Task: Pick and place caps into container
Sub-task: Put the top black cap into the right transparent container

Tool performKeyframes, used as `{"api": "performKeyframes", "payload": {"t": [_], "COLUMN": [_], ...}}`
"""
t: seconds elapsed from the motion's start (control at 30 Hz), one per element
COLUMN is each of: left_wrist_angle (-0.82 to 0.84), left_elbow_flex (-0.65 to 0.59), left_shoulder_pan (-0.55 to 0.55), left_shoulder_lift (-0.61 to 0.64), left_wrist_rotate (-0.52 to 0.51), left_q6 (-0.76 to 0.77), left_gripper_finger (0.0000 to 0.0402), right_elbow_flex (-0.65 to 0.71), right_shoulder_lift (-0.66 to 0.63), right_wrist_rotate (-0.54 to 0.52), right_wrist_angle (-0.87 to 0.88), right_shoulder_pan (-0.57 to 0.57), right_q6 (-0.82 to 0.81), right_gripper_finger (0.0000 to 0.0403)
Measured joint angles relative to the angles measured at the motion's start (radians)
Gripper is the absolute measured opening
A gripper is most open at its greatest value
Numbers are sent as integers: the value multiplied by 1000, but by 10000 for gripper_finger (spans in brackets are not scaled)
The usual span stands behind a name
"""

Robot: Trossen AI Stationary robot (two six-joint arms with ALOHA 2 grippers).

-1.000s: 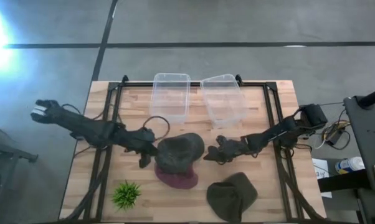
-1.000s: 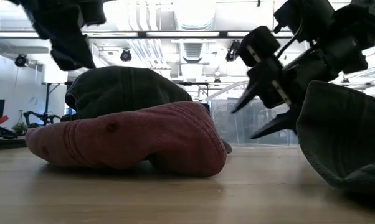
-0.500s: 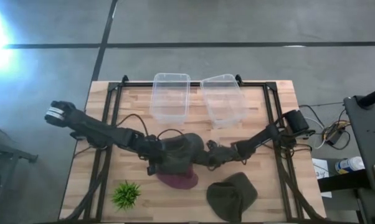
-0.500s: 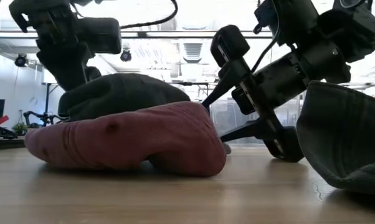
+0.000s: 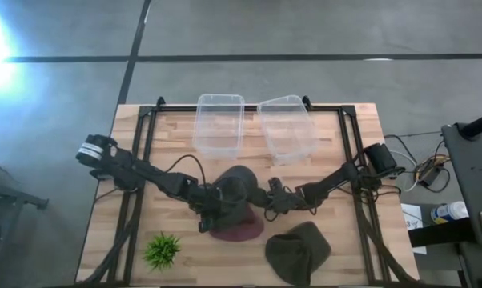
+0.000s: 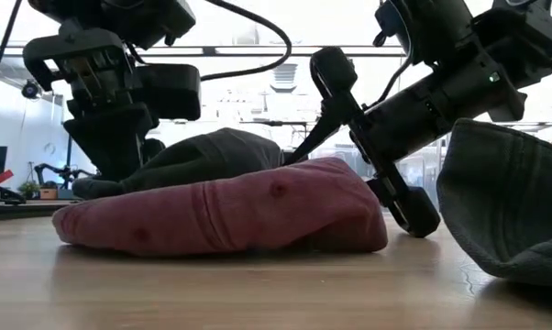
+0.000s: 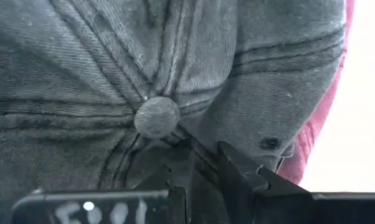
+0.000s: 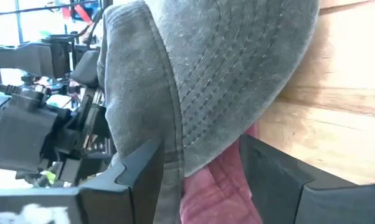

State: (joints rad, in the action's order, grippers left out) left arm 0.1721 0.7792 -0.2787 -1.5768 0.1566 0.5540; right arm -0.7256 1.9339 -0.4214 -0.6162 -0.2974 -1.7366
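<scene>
A dark olive-grey cap (image 5: 234,190) lies crown up on a maroon cap (image 5: 239,230) at the table's middle. My left gripper (image 5: 211,210) is down on the olive cap's crown and shut on its cloth (image 7: 197,171). My right gripper (image 5: 267,196) is open at that cap's right side. Its fingers stand on either side of the brim (image 8: 187,130), and I cannot tell if they touch it. A second olive-grey cap (image 5: 299,250) rests on the table near the front right. My left gripper pinches a pucker of the olive cap's crown cloth (image 7: 200,146) just beside the top button (image 7: 156,116), between its two fingers. The fingers come from above, slanting in from the table's left. The cap lies flattened on the maroon cap (image 6: 230,215).
Two clear tubs (image 5: 218,124) (image 5: 287,128) stand side by side at the table's far edge. A small green spiky plant (image 5: 162,250) stands near the front left. Black frame rails (image 5: 141,160) run along both sides of the table.
My left gripper has gone toward the table's right and down onto the olive cap's crown. My right gripper has gone toward the table's left, up to the cap's brim. The olive cap's dome has been pressed flat, and the maroon cap under it has slid a little to the right.
</scene>
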Motion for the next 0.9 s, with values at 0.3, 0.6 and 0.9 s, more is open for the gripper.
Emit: {"api": "performKeyframes", "payload": {"t": [0.3,0.6,0.9], "left_wrist_angle": [-54,-94,-149], "left_elbow_flex": [0,0,0], "left_shoulder_pan": [6,6,6], "left_shoulder_lift": [-13,-44,-53], "left_wrist_rotate": [4,38,63], "left_q6": [-21,18,20], "left_gripper_finger": [67,67,67], "right_elbow_flex": [-36,-75,-65], "right_shoulder_lift": [4,12,19], "right_wrist_rotate": [44,25,-25], "right_wrist_angle": [126,215,55], "right_shoulder_pan": [21,34,65], "right_q6": [-25,-38,76], "right_gripper_finger": [203,203,203]}}
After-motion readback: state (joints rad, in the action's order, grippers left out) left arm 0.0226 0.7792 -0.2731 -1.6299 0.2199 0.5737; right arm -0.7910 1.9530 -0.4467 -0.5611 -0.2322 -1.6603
